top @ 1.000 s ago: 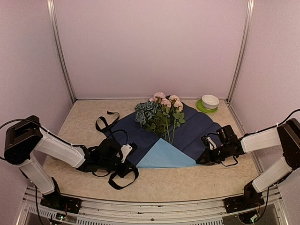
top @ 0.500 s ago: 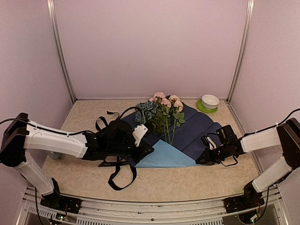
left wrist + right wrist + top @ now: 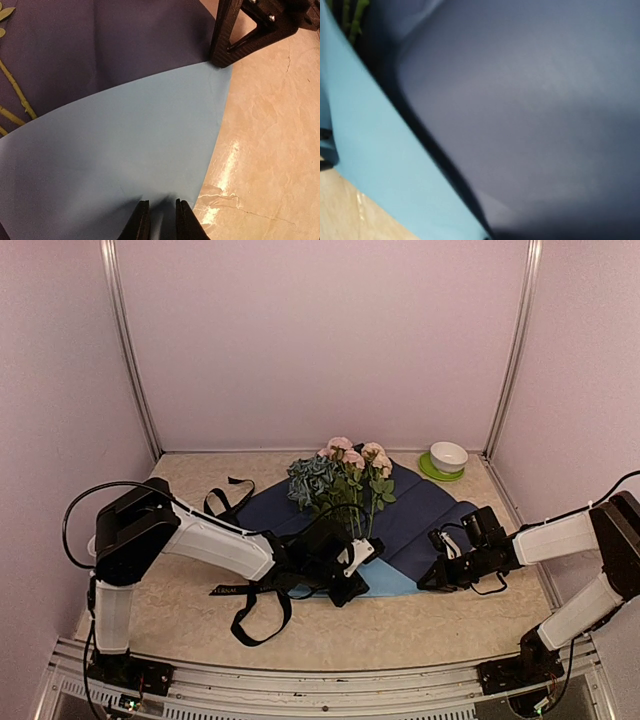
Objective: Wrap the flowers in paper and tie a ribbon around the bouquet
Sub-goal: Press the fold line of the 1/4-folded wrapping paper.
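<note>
**L pincer [image 3: 161, 222] on the blue flap, R pincer [image 3: 436, 578] shut at the paper's edge**

L pincer: fingers [image 3: 141, 222] nearly together w/ a narrow gap between them. The tips are down on the light-blue flap [image 3: 125, 150], close to its edge by the table [image 3: 400, 625]. The flap puckers a little between the tips. Can't tell if that pucker is actually nipped. The L arm reaches in from the left, across the ribbon [image 3: 255, 605]. The ribbon lies in loose black loops on the table by the paper's left side, partly under the arm.

R pincer: pressed together on the paper [image 3: 420, 515] at its right corner, where navy meets light blue. Its own cam shows mostly paper close up, so the fingers are hidden there.

Paper: spread mid-table, navy side up, front corner folded over w/ light blue showing. The flowers [image 3: 340, 475] lie on the navy part, blooms toward the back wall. Their stems [image 3: 17, 92] point to the front and run down to the flap. Flowers not wrapped, ribbon not tied.

A white bowl [image 3: 448, 455] on a green saucer [image 3: 432, 473] sits back right, just beside the paper.
</note>
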Tool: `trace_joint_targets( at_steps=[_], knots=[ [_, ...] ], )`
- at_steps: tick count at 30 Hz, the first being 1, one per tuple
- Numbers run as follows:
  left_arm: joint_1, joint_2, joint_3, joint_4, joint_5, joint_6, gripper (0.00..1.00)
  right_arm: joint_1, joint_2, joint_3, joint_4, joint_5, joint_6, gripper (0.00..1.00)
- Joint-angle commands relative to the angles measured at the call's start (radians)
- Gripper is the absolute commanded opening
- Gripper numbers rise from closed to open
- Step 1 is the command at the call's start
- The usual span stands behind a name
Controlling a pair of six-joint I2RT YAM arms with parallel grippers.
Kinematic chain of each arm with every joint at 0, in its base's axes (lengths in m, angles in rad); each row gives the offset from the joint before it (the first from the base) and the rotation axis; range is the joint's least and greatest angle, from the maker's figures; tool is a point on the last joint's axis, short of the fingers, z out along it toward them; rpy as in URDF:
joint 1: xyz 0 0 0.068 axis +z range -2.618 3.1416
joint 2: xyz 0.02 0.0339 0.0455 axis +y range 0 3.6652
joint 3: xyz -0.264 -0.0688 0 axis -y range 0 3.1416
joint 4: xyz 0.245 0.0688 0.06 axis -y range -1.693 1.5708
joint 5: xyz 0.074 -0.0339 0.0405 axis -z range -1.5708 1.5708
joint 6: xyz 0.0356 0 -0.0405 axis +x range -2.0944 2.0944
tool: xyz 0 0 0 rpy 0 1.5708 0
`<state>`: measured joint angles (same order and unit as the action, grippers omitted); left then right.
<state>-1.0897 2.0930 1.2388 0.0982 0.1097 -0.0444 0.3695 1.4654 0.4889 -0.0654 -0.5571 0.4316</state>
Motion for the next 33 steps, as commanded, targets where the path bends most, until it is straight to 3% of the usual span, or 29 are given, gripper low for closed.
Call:
trace_joint_targets(
  at_steps=[1, 18, 33],
  knots=[
    [0.006, -0.048, -0.124, 0.018, 0.032, -0.04, 0.19, -0.004, 0.043, -0.035, -0.066, 0.087, -0.012, 0.0],
    [0.072, -0.219, -0.461, 0.068, -0.046, -0.207, 0.18, -0.004, 0.048, -0.012, -0.097, 0.108, -0.03, 0.0],
    [0.093, -0.355, -0.641, -0.027, -0.127, -0.39, 0.15, -0.004, 0.046, -0.006, -0.109, 0.112, -0.035, 0.0]
  ],
)
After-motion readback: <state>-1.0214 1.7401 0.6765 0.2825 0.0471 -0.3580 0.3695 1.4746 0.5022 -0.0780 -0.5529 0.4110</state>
